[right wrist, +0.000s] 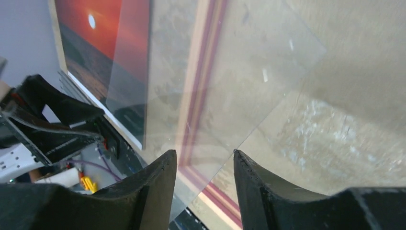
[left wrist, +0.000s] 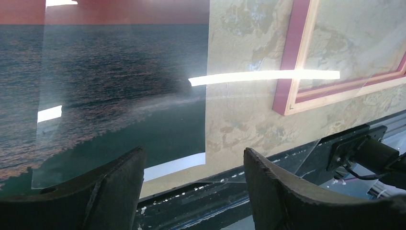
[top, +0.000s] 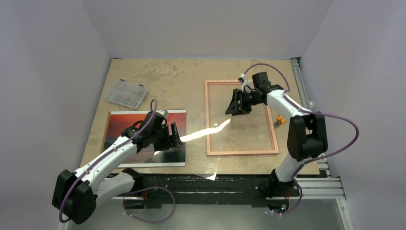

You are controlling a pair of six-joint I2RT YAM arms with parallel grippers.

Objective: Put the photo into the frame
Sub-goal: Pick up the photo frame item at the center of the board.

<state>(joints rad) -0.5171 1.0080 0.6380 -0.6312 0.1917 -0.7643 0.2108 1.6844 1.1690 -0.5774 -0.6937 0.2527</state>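
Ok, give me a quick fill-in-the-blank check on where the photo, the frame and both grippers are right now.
1. The photo lies with its picture side facing ___.
2. It lies to the robot's ___ of the frame.
3. The left gripper hangs above the ___.
4. The right gripper hangs above the ___.
Missing words: up; left; photo; frame.

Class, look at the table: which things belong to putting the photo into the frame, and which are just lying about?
Belongs to the job:
photo, face up
frame, lying flat
clear sheet, reaching from photo to frame

Just lying about:
clear plastic compartment box, far left
small orange-handled item, beyond the frame's right side
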